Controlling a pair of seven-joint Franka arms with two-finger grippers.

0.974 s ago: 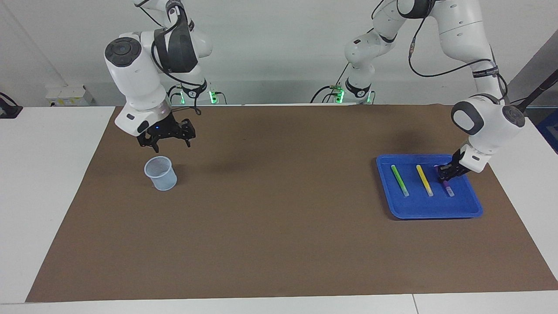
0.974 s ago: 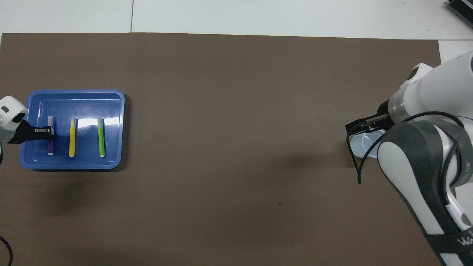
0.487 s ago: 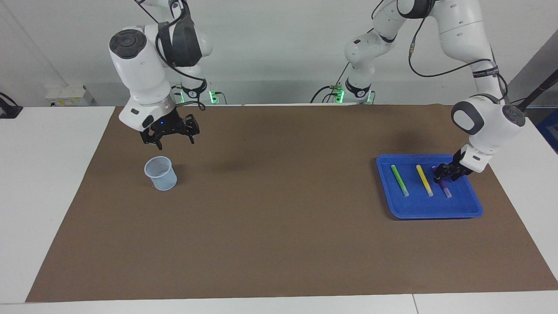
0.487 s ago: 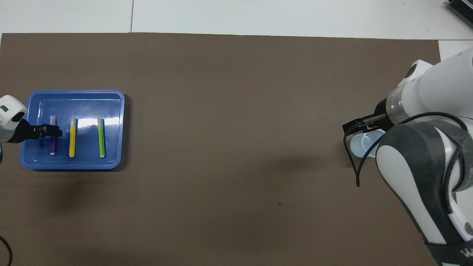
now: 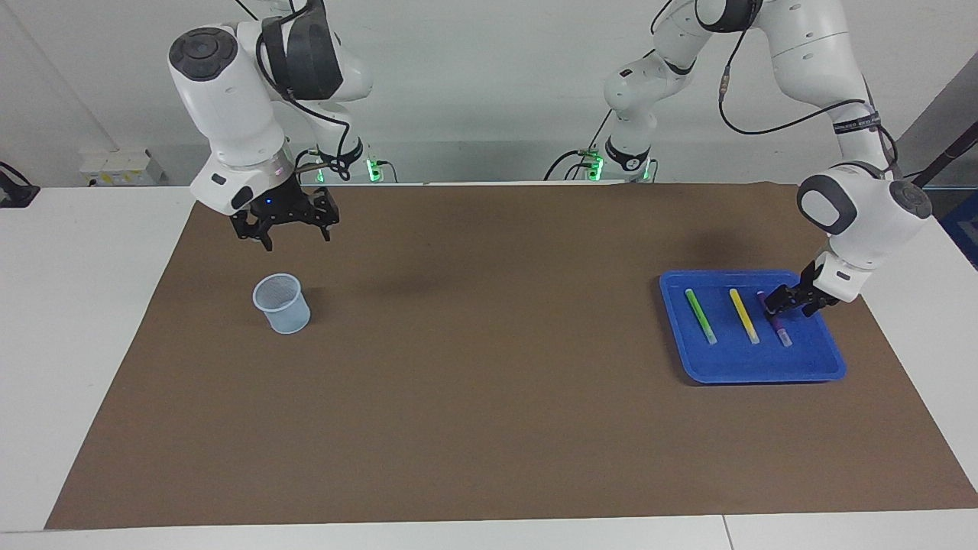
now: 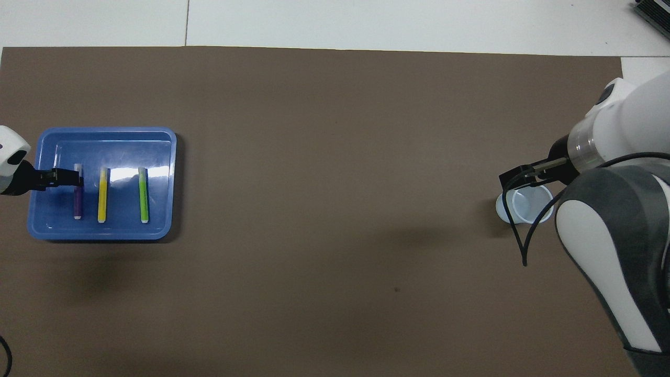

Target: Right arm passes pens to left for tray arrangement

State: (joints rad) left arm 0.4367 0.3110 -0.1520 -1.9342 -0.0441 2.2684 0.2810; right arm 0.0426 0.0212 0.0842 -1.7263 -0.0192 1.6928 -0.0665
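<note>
Plastic of a bright, glossy blue forms the tray (image 5: 752, 368), a shallow, roughly square dish with rounded corners and a raised rim, set on the brown mat (image 5: 489, 397) toward the left arm's end of the table. Three slim pens are laid in it side by side, well apart and roughly parallel: the green pen (image 5: 700, 315), the yellow pen (image 5: 743, 315) and the purple pen (image 5: 779, 328), each finished with a small whitish tip. The purple one is placed nearest the left arm's edge of the tray, the green one nearest the middle of the table.

The left gripper (image 5: 781, 299) is held low over the purple pen (at the end farther from the robots), its black fingers spread apart and nothing clamped between them; whether the pen is touched cannot be told. The right gripper (image 5: 281, 227) is held in the air over the mat at the right arm's end, fingers apart and nothing carried. Below it, a little nearer the robots, a small pale-blue plastic cup (image 5: 282, 303) is stood upright, round and translucent, with a smooth wall
</note>
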